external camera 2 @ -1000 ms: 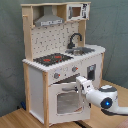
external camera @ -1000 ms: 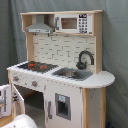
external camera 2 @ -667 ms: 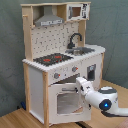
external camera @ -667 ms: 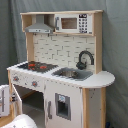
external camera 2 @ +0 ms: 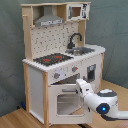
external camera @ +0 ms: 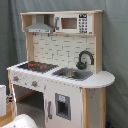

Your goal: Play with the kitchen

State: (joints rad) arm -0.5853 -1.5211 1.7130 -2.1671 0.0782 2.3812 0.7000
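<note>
The kitchen (external camera: 60, 70) (external camera 2: 60, 60) is a tall white and light-wood toy that shows in both exterior views. It has a black stovetop with red rings (external camera: 34, 65) (external camera 2: 52, 59), a black faucet (external camera: 85, 59) (external camera 2: 75, 40) over the sink (external camera: 72, 73), a grey hood (external camera: 40, 27) and a small microwave (external camera: 72, 23). In the second exterior view my gripper (external camera 2: 80, 88) is at the right end of the handle on the windowed oven door (external camera 2: 66, 102). The white arm (external camera 2: 102, 104) reaches in from the second exterior view's lower right.
A cabinet door with a small window (external camera: 62, 106) sits under the sink. White parts of the arm (external camera: 22, 121) show at the first exterior view's bottom left. A grey curtain (external camera 2: 115, 30) hangs behind the kitchen, which stands on a wooden floor (external camera 2: 15, 120).
In the second exterior view the arm's body has shifted slightly down and left, while the gripper stays at the oven door handle. The oven door is slightly further open.
</note>
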